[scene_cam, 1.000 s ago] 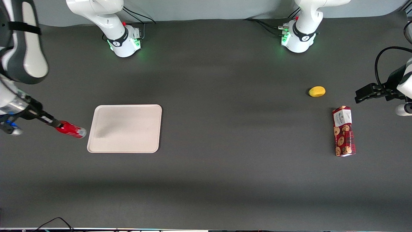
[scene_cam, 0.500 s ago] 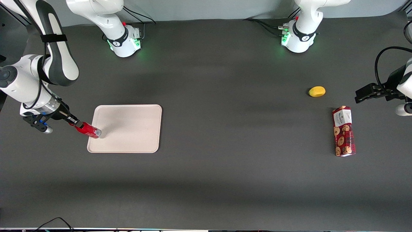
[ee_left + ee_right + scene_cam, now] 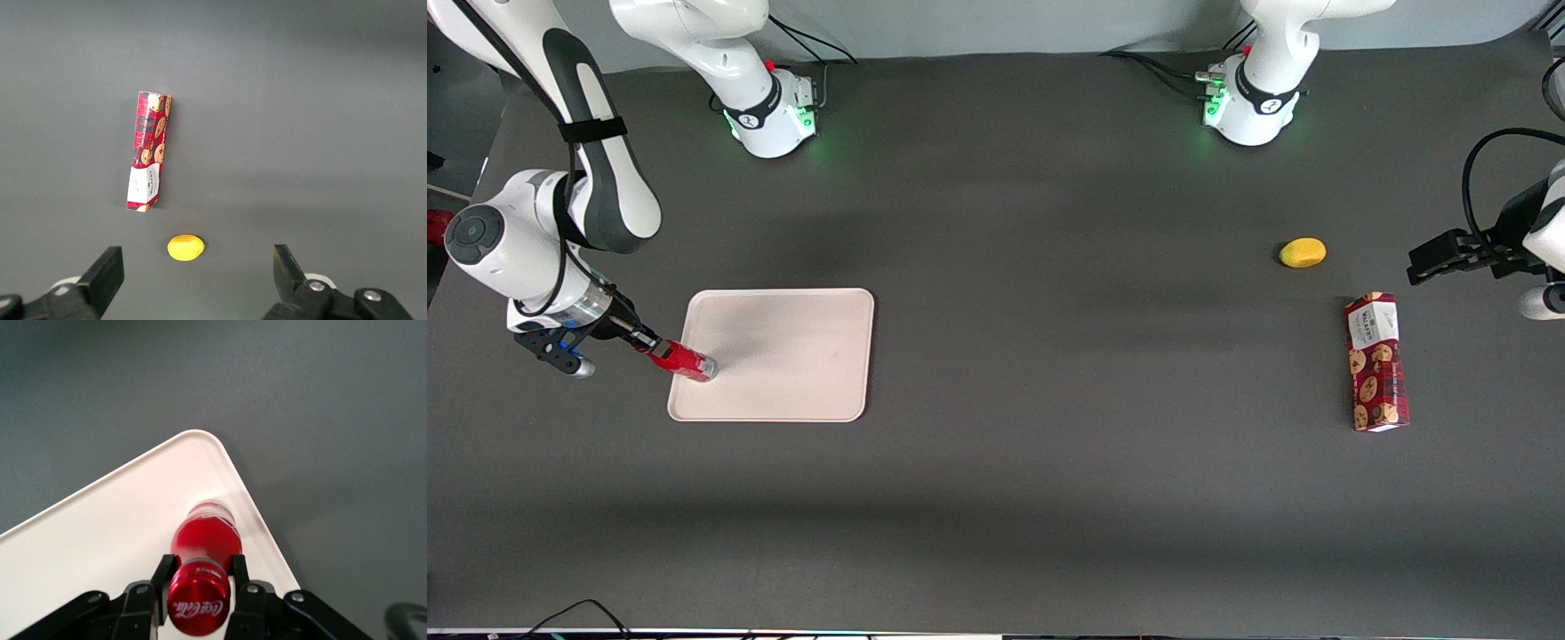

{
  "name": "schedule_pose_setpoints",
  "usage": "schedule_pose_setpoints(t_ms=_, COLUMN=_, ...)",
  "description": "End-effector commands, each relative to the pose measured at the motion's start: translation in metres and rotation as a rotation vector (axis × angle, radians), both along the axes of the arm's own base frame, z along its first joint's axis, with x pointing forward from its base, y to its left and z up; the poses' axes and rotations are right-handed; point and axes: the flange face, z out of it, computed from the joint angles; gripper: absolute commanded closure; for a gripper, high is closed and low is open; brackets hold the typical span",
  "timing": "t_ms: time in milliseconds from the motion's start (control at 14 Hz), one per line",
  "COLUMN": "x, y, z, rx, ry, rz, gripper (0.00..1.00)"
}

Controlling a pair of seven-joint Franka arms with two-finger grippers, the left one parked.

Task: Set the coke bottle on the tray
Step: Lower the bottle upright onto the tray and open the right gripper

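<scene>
Red coke bottle (image 3: 687, 360) upright over cream tray's (image 3: 800, 356) corner.

Red cap (image 3: 199, 599) of coke bottle (image 3: 206, 536), clamped at the neck by the gripper (image 3: 199, 577) over the tray (image 3: 100, 533): white script "Coca-Cola". Cookie box (image 3: 1376, 362): print illegible.

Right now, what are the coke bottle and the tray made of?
The coke bottle, gripped by the end effector over the tray's corner, looks like glossy red-painted metal, given its shiny cap. The tray looks like matte cream plastic, smooth with a moulded rim.
</scene>
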Motion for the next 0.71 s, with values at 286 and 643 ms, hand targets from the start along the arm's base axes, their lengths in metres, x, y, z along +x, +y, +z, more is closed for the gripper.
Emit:
schedule_pose_setpoints(t_ms=286, x=0.031, y=0.001, z=0.028, rx=-0.020, ry=0.008, rz=0.000, gripper=0.00)
schedule_pose_setpoints(t_ms=643, x=0.058, y=0.006, z=0.124, rx=-0.008, ry=0.081, rz=0.001, gripper=0.00)
